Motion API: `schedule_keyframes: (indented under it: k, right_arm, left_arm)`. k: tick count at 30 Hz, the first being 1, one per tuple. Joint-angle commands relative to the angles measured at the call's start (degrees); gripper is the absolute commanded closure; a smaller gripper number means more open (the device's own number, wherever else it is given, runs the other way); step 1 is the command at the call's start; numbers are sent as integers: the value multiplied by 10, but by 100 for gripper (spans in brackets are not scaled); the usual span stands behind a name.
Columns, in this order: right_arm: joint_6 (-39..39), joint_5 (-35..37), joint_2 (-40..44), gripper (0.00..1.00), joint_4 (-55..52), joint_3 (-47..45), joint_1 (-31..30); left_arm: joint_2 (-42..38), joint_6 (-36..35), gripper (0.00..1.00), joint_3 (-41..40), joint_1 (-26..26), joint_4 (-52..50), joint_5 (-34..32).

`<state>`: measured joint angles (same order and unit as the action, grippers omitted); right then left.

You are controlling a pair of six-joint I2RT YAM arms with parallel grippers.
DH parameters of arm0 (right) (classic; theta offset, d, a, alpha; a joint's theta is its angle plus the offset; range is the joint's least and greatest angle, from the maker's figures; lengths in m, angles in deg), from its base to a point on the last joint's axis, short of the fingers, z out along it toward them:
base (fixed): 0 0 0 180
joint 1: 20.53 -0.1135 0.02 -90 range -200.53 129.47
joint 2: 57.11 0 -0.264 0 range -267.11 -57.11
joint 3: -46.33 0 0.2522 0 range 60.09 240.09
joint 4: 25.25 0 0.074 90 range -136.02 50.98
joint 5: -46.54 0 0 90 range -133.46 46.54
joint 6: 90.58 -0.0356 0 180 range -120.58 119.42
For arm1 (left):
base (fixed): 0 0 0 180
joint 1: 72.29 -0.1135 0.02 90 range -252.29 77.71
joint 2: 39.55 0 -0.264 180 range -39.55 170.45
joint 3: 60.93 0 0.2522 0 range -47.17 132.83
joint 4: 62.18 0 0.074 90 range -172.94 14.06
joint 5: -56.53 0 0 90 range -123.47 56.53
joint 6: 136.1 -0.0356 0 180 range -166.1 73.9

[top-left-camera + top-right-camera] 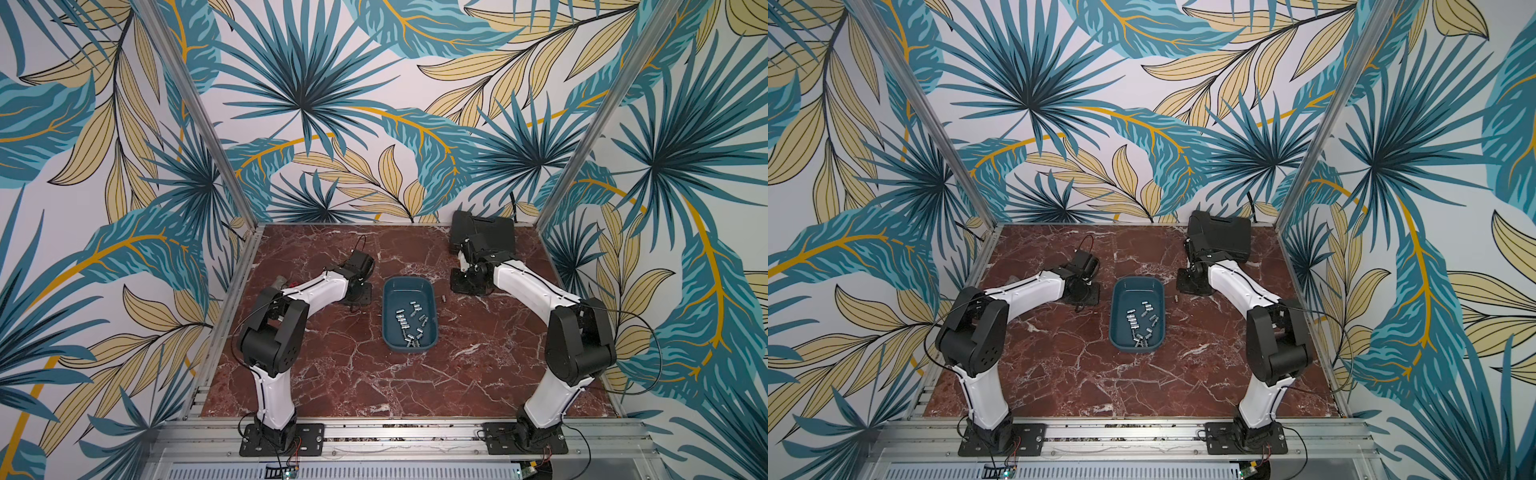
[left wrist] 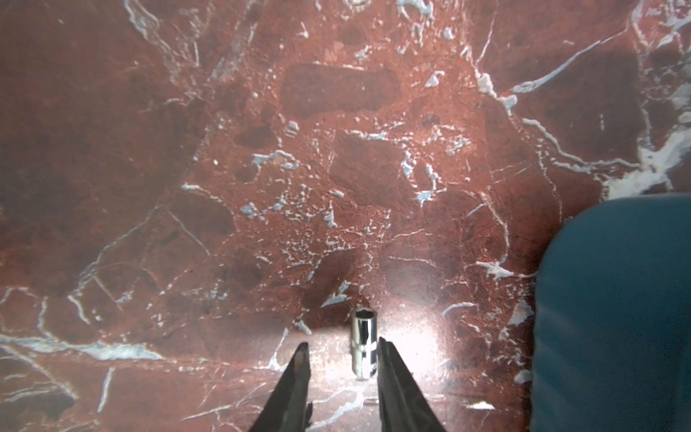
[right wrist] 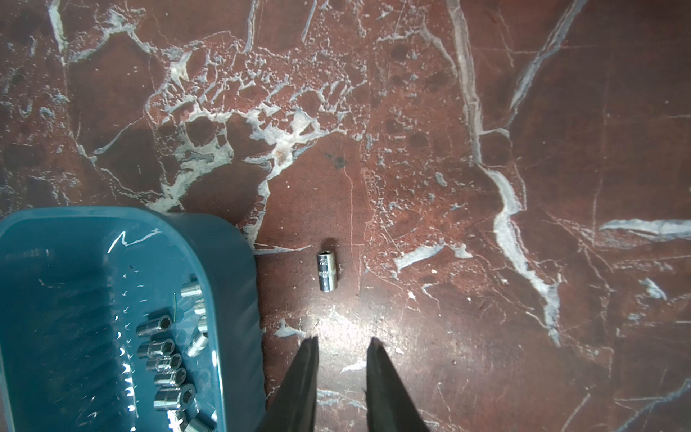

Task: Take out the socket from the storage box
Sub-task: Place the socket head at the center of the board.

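The teal storage box [image 1: 384,316] [image 1: 1112,316] lies mid-table with several chrome sockets [image 1: 409,328] [image 3: 164,359] inside. My left gripper [image 2: 343,342] hangs low over the table just left of the box [image 2: 613,318]. It is open: a chrome socket [image 2: 363,344] lies between its fingers, against one finger and clear of the other. My right gripper [image 3: 344,338] is open and empty on the box's right side. Ahead of it another socket [image 3: 327,271] [image 1: 443,298] lies on the marble beside the box wall [image 3: 239,299].
A black hard-shell tool case [image 1: 490,232] [image 1: 1225,232] sits at the back right corner behind the right arm. The red marble tabletop [image 1: 332,374] is ringed by metal frame posts and patterned walls.
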<state>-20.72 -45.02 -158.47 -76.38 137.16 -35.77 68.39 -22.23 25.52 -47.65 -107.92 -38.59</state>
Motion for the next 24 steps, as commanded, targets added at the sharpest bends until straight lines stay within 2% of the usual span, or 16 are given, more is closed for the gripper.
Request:
schedule_keyframes:
  k: [1,11,24]
  right_arm:
    - [-3,-5,-6,75,-9,-7,2]
    - [-3,-5,-8,75,-9,-10,2]
    - [-3,-7,-7,75,-8,-12,3]
  left_arm:
    - [-10,-4,66,-15,-3,-2,0]
    - [3,-16,65,-11,4,24,47]
    - [54,-17,65,25,13,-2,31]
